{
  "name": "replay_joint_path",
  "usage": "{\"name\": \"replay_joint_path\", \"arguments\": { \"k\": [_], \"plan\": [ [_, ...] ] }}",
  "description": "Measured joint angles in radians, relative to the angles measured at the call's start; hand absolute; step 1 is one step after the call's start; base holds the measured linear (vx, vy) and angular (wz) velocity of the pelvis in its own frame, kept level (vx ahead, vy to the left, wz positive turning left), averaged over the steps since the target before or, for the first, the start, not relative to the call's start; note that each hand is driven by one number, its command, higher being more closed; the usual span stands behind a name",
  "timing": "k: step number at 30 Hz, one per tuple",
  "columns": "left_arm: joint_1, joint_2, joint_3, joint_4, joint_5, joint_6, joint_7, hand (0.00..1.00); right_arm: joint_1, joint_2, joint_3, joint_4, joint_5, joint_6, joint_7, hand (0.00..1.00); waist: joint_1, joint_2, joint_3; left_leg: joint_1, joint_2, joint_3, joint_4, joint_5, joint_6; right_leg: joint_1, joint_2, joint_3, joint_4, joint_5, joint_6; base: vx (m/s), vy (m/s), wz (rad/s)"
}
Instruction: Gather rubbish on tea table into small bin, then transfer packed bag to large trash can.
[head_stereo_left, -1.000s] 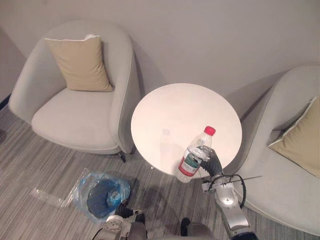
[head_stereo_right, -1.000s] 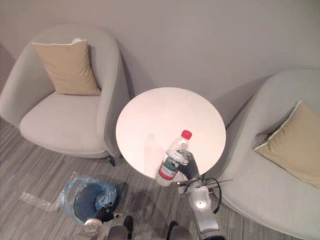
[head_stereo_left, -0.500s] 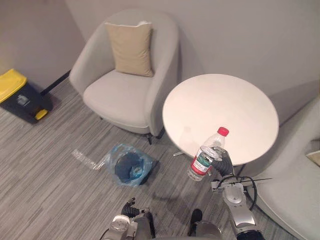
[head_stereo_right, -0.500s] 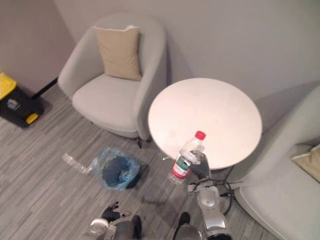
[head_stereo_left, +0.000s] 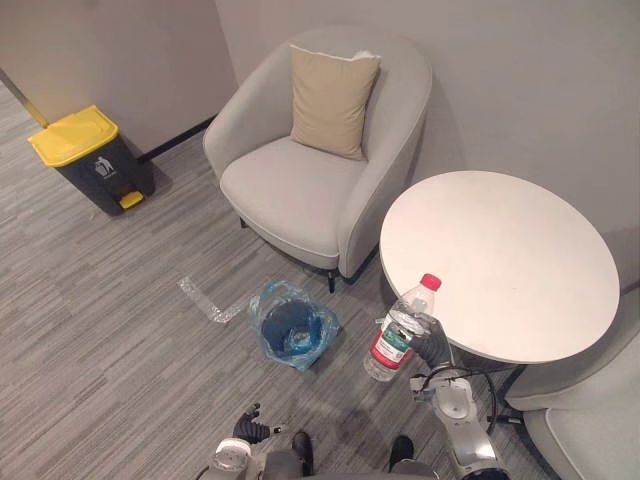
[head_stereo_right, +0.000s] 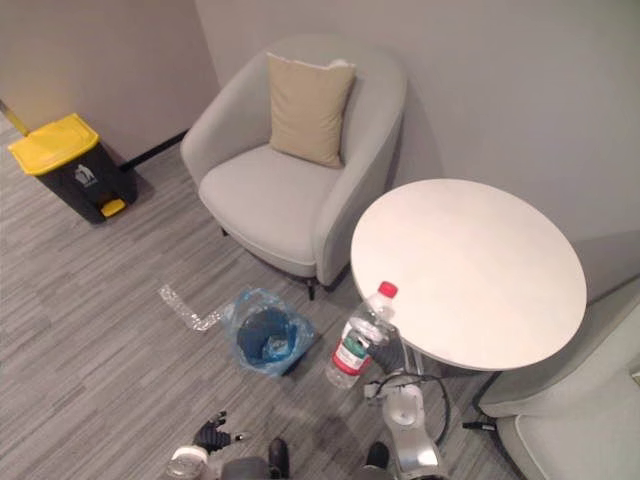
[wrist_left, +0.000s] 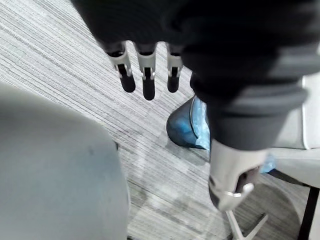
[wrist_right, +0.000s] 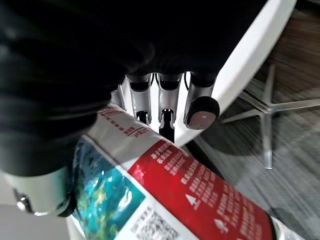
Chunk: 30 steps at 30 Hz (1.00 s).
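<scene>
Barely midway: gripping the bottle (head_stereo_left: 400, 330) in the right hand (head_stereo_left: 428, 346) just off the tea table (head_stereo_left: 500, 260), left hand (wrist_left: 146, 80) slack, with the small bin (head_stereo_left: 275, 301) drop and large trash can (head_stereo_left: 95, 160) transfer undone.

You have open carpet between the small bin (head_stereo_left: 292, 328) and the large trash can (head_stereo_left: 92, 160) by the wall — a clear strip of tape lies on it, near the bin. The bin's mouth is uncovered. Just behind it stands the armchair (head_stereo_left: 320, 175); to its right is the table (head_stereo_left: 500, 260), where your right hand (head_stereo_left: 432, 345) holds the bottle (head_stereo_left: 400, 330) beside the rim, over the floor.
</scene>
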Motion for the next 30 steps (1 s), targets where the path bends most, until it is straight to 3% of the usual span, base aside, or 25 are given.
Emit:
{"name": "replay_joint_path", "arguments": {
  "k": [4, 5, 7, 8, 9, 10, 13, 15, 17, 18, 20, 22, 23, 25, 30],
  "plan": [
    [-0.003, 0.004, -0.006, -0.002, -0.001, 0.003, 0.002, 0.0, 0.002, -0.009, -0.003, 0.0, -0.007, 0.002, -0.002, 1.0, -0.014, 0.001, 0.004, 0.029, -0.017, -0.095, -0.003, 0.0, 0.007, -0.127, -0.019, 0.109, 0.323, -0.034, -0.034, 0.22, 0.028, 0.61],
    [-0.01, 0.01, -0.005, 0.0, -0.001, 0.007, 0.005, 0.0, 0.003, -0.005, 0.003, -0.001, -0.012, 0.001, -0.001, 1.0, -0.026, 0.004, 0.009, 0.037, -0.002, -0.132, -0.013, 0.002, 0.009, -0.135, 0.035, 0.161, 0.315, -0.099, -0.035, 0.22, -0.116, 0.92],
    [-0.031, 0.015, 0.001, 0.02, -0.001, 0.013, 0.014, 0.0, -0.003, -0.006, 0.01, -0.001, -0.019, -0.002, 0.005, 1.0, -0.031, 0.003, 0.029, 0.07, 0.011, -0.197, -0.052, 0.005, 0.004, -0.141, 0.149, 0.224, 0.229, -0.128, -0.06, 0.15, -0.198, 0.97],
    [-0.037, 0.013, -0.001, 0.037, -0.001, 0.013, 0.015, 0.0, 0.0, -0.008, 0.003, -0.001, -0.018, -0.002, 0.007, 1.0, -0.037, 0.001, 0.028, 0.077, 0.006, -0.232, -0.067, 0.014, -0.011, -0.146, 0.194, 0.241, 0.122, -0.102, -0.073, 0.18, -0.252, 1.26],
    [-0.044, 0.005, 0.0, 0.05, 0.002, 0.014, 0.013, 0.0, 0.001, -0.019, -0.009, -0.002, -0.017, -0.002, 0.007, 1.0, -0.043, -0.008, 0.038, 0.087, -0.015, -0.266, -0.061, 0.014, -0.014, -0.117, 0.198, 0.233, 0.047, -0.023, -0.139, 0.16, -0.218, 1.05],
    [-0.046, -0.008, -0.001, 0.051, 0.002, 0.015, 0.013, 0.0, 0.002, -0.028, -0.016, -0.002, -0.017, -0.001, 0.007, 1.0, -0.046, 0.004, 0.045, 0.096, -0.009, -0.275, -0.066, 0.02, -0.024, -0.1, 0.199, 0.217, 0.042, -0.012, -0.138, 0.19, -0.159, 0.79],
    [-0.027, -0.032, 0.009, 0.045, 0.003, 0.012, 0.008, 0.0, 0.002, -0.047, -0.031, -0.008, -0.017, 0.002, 0.008, 1.0, -0.042, 0.047, 0.047, 0.112, 0.03, -0.242, -0.127, 0.046, -0.067, -0.066, 0.215, 0.169, 0.014, -0.009, -0.136, 0.17, -0.097, 0.41],
    [-0.025, -0.031, 0.042, 0.037, 0.003, 0.011, 0.008, 0.0, 0.005, -0.045, -0.043, -0.009, -0.017, 0.002, 0.007, 1.0, -0.042, 0.035, 0.058, 0.104, 0.041, -0.195, -0.08, 0.061, -0.093, -0.029, 0.216, 0.157, 0.005, -0.01, -0.137, 0.12, -0.071, 0.44],
    [-0.024, -0.029, 0.075, 0.008, 0.003, 0.009, 0.006, 0.0, 0.024, -0.043, -0.04, -0.052, -0.016, 0.001, 0.007, 1.0, -0.033, 0.01, 0.077, 0.039, 0.057, -0.109, 0.105, 0.053, -0.105, 0.045, 0.215, 0.153, -0.041, -0.015, -0.144, 0.08, -0.031, 0.44],
    [-0.022, -0.028, 0.081, -0.004, 0.002, 0.009, 0.006, 0.0, 0.024, -0.042, -0.037, -0.068, -0.016, 0.001, 0.008, 1.0, -0.026, 0.008, 0.078, 0.017, 0.074, -0.064, 0.158, 0.042, -0.105, 0.059, 0.218, 0.152, -0.055, -0.017, -0.147, 0.02, 0.024, 0.11],
    [-0.022, -0.033, 0.081, -0.005, 0.002, 0.008, 0.006, 0.0, 0.01, -0.042, -0.036, -0.085, -0.013, -0.003, 0.008, 1.0, -0.017, 0.016, 0.078, -0.005, 0.12, 0.028, 0.183, 0.001, -0.058, 0.069, 0.224, 0.152, -0.072, -0.026, -0.161, 0.01, 0.082, -0.03],
    [-0.025, -0.033, 0.083, -0.006, 0.0, 0.009, 0.006, 0.0, 0.012, -0.038, -0.037, -0.086, -0.006, -0.003, 0.007, 1.0, -0.017, 0.032, 0.077, -0.006, 0.145, 0.034, 0.093, -0.001, -0.05, 0.067, 0.221, 0.151, -0.069, -0.031, -0.15, 0.01, 0.214, 0.12],
    [-0.029, -0.031, 0.083, -0.012, -0.002, 0.009, 0.006, 0.0, 0.012, -0.038, -0.037, -0.079, -0.005, 0.001, 0.007, 1.0, -0.014, 0.023, 0.088, 0.012, 0.13, 0.034, 0.038, 0.015, -0.058, 0.063, 0.204, 0.16, -0.051, -0.038, -0.129, 0.01, 0.215, 0.11],
    [-0.028, -0.016, 0.08, -0.011, -0.003, 0.009, 0.01, 0.0, 0.014, -0.026, -0.021, -0.076, 0.0, 0.005, 0.009, 1.0, -0.01, -0.004, 0.086, 0.038, 0.077, 0.046, -0.022, 0.05, -0.039, 0.063, 0.168, 0.189, -0.082, -0.026, -0.097, 0.02, 0.186, 0.08],
    [-0.032, 0.008, 0.072, -0.004, -0.015, 0.011, 0.014, 0.0, -0.03, -0.032, 0.005, -0.03, -0.02, 0.006, 0.014, 1.0, -0.008, -0.001, 0.085, 0.04, 0.013, 0.066, -0.06, 0.064, -0.015, 0.05, 0.121, 0.226, -0.133, 0.012, -0.054, 0.03, 0.158, -0.14]
  ]
}}
